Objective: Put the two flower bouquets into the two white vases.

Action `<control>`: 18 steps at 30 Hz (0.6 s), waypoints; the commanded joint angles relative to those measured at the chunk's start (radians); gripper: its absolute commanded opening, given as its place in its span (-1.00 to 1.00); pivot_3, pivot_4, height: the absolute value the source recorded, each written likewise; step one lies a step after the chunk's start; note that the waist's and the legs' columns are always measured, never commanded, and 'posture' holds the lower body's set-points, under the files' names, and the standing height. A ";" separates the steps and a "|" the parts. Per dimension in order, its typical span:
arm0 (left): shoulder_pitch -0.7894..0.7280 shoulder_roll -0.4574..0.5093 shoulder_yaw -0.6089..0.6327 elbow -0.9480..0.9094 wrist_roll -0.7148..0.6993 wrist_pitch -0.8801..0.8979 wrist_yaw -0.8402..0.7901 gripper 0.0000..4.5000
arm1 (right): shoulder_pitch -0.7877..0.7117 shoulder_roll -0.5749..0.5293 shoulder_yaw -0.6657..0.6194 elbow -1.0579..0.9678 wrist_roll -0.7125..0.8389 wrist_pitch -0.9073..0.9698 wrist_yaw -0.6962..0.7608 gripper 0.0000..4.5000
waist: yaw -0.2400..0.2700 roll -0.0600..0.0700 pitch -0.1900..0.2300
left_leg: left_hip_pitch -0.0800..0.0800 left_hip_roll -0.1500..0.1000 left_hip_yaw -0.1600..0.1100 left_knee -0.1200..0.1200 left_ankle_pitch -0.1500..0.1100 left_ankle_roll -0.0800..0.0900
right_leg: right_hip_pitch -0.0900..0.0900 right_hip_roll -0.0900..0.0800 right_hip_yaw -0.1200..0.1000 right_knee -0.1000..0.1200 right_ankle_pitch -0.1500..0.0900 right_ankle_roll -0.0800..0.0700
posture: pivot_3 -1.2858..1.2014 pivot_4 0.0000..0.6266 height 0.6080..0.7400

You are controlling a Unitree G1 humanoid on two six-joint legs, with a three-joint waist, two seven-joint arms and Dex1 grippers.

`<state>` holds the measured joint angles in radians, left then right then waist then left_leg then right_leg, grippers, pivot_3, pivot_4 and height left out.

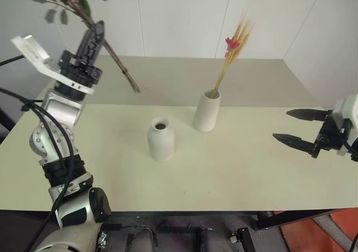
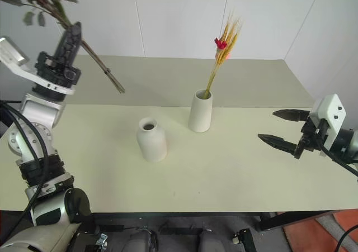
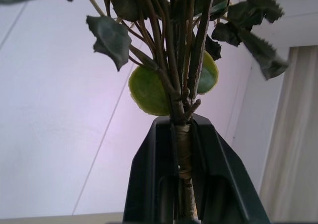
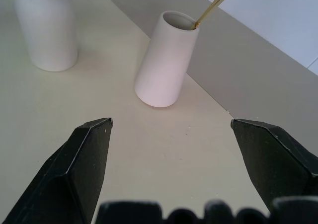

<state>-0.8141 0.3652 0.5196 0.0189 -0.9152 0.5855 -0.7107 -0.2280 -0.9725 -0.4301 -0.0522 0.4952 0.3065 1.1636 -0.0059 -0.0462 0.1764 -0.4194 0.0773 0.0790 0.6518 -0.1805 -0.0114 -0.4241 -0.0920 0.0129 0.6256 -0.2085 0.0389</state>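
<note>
Left gripper point(image 1: 96, 31) raised high over the near-left part of the table point(image 1: 235, 168), fingers pointing up and clamped tight on the brown stems of the bushy bouquet point(image 3: 174, 60). In the left wrist view, wrapped stems pinched between the two black fingers point(image 3: 144, 184), dark green leaves and two round yellow-green leaves fanning out just past the tips. Bouquet tilted: leafy head up at the far left against the wall, cut stem ends point(image 1: 134, 87) slanting down and hanging in the air above the far-left part of the tabletop, touching nothing. Right gripper point(image 1: 293, 127) at the right edge of the table, roughly level, aimed leftward at the vases, fingers spread wide and holding nothing; well apart from both vases. Tall tapering vase point(image 1: 207, 110) upright near the table's middle, with the slim bunch of yellow wheat-like stalks point(image 1: 235, 48) already in it, leaning against the rim and rising up and to the right, small red-pink flower point(image 1: 232, 43) near the top. Shorter rounded vase point(image 1: 160, 139) upright, mouth dark, nearer the robot and to the left of the tall one, close to it but not touching. White wall panels point(image 1: 184, 17) behind the table.
</note>
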 commanded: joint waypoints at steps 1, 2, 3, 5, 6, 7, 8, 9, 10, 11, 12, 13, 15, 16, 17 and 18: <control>0.006 0.034 -0.062 -0.005 -0.021 0.023 -0.070 -0.95 | 0.012 -0.021 -0.069 -0.032 0.018 -0.008 -0.020 1.00 | -0.001 0.000 0.000 | 0.000 0.000 0.000 0.000 0.000 0.000 | 0.000 0.000 0.000 0.000 0.000 0.000 | 0.03 -0.52 1.00; 0.014 0.043 -0.087 -0.005 0.003 0.012 -0.086 -0.95 | 0.017 -0.021 -0.072 -0.034 0.016 -0.010 -0.023 1.00 | -0.003 0.000 0.000 | 0.000 0.000 0.000 0.000 0.000 0.000 | 0.000 0.000 0.000 0.000 0.000 0.000 | 0.03 -0.52 1.00; 0.026 0.050 -0.114 -0.006 0.031 -0.008 -0.107 -0.95 | 0.022 -0.021 -0.074 -0.038 0.012 -0.010 -0.029 1.00 | -0.006 0.000 0.000 | 0.000 0.000 0.000 0.000 0.000 0.000 | 0.000 0.000 0.000 0.000 0.000 0.000 | 0.03 -0.52 1.00; 0.038 0.054 -0.134 -0.003 0.033 -0.013 -0.125 -0.95 | 0.033 -0.021 -0.076 -0.043 0.005 -0.008 -0.040 1.00 | -0.008 0.000 0.000 | 0.001 0.000 0.000 0.000 0.000 0.000 | 0.000 0.000 0.000 0.000 0.000 0.000 | 0.03 -0.52 1.00; 0.040 0.052 -0.135 -0.001 0.024 -0.011 -0.127 -0.95 | 0.039 -0.021 -0.076 -0.046 0.003 -0.010 -0.043 1.00 | -0.008 0.000 0.000 | 0.001 0.000 0.000 0.000 0.000 0.000 | 0.001 0.000 0.000 0.000 0.000 0.000 | 0.03 -0.52 1.00; 0.042 0.051 -0.139 0.002 0.018 -0.008 -0.130 -0.95 | 0.045 -0.020 -0.075 -0.048 0.002 -0.013 -0.046 1.00 | -0.008 0.000 0.000 | 0.001 0.000 0.000 0.000 0.000 0.000 | 0.000 0.000 0.000 0.000 0.000 0.000 | 0.03 -0.52 1.00; 0.046 0.052 -0.147 0.002 0.023 -0.015 -0.137 -0.95 | 0.051 -0.019 -0.075 -0.052 0.001 -0.015 -0.049 1.00 | -0.008 0.000 0.000 | 0.001 0.000 0.000 0.000 0.000 0.000 | 0.000 0.000 0.000 0.000 0.000 0.001 | 0.03 -0.52 1.00; 0.050 0.050 -0.154 0.002 0.028 -0.018 -0.140 -0.95 | 0.055 -0.018 -0.076 -0.055 0.001 -0.016 -0.052 1.00 | -0.008 0.000 0.000 | 0.001 0.000 0.000 0.000 0.000 0.000 | 0.000 0.000 0.000 0.000 0.000 0.001 | 0.03 -0.52 1.00; 0.051 0.051 -0.158 0.006 0.027 -0.014 -0.141 -0.95 | 0.058 -0.018 -0.076 -0.056 -0.001 -0.016 -0.056 1.00 | -0.007 0.000 0.000 | 0.001 0.000 0.000 0.000 0.000 0.000 | 0.000 0.000 0.000 0.000 0.000 0.001 | 0.03 -0.52 1.00; 0.053 0.051 -0.167 0.009 0.038 -0.024 -0.147 -0.95 | 0.059 -0.019 -0.073 -0.056 -0.006 -0.017 -0.062 1.00 | -0.007 0.000 0.000 | 0.001 0.000 0.000 0.000 0.000 0.000 | 0.000 0.000 0.000 0.000 0.000 0.001 | 0.03 -0.52 1.00; 0.053 0.052 -0.172 0.015 0.042 -0.027 -0.154 -0.95 | 0.060 -0.020 -0.071 -0.055 -0.008 -0.017 -0.067 1.00 | -0.007 0.000 0.000 | 0.001 0.000 0.000 0.000 0.000 0.000 | 0.000 0.000 0.000 0.000 0.000 0.001 | 0.03 -0.52 1.00; 0.054 0.052 -0.176 0.020 0.042 -0.026 -0.160 -0.95 | 0.060 -0.021 -0.070 -0.054 -0.008 -0.016 -0.070 1.00 | -0.006 0.000 0.000 | 0.001 0.000 0.000 0.000 0.000 0.000 | 0.000 0.000 0.000 0.000 0.000 0.001 | 0.03 -0.52 1.00; 0.052 0.045 -0.181 0.035 0.044 -0.034 -0.165 -0.95 | 0.061 -0.021 -0.066 -0.053 -0.009 -0.018 -0.071 1.00 | -0.006 0.000 0.000 | 0.001 0.000 0.000 0.000 0.000 0.000 | 0.000 0.000 0.000 0.000 0.000 0.001 | 0.03 -0.52 1.00; 0.050 0.040 -0.181 0.042 0.045 -0.037 -0.164 -0.95 | 0.062 -0.021 -0.064 -0.053 -0.010 -0.020 -0.071 1.00 | -0.007 0.000 0.000 | 0.001 0.000 0.000 0.000 0.000 0.000 | 0.000 0.000 0.000 0.000 -0.001 0.001 | 0.03 -0.52 1.00; 0.045 0.036 -0.185 0.052 0.046 -0.037 -0.164 -0.95 | 0.062 -0.021 -0.060 -0.053 -0.014 -0.022 -0.072 1.00 | -0.007 0.000 0.000 | 0.001 0.000 0.000 0.000 0.000 0.000 | 0.000 0.000 0.000 0.000 -0.001 0.001 | 0.03 -0.52 1.00; 0.043 0.033 -0.192 0.060 0.051 -0.040 -0.168 -0.95 | 0.061 -0.020 -0.056 -0.053 -0.018 -0.024 -0.074 1.00 | -0.007 0.000 0.000 | 0.001 0.000 0.000 0.000 0.000 0.000 | 0.000 0.000 0.000 0.000 -0.001 0.001 | 0.03 -0.52 1.00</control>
<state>-0.7523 0.3996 0.3316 0.0838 -0.8653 0.5694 -0.8659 -0.1643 -0.9737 -0.4593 -0.0811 0.4810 0.3062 1.1000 -0.0125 -0.0461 0.1764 -0.4183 0.0771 0.0786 0.6518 -0.1806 -0.0112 -0.4236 -0.0921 0.0132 0.6257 -0.2091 0.0396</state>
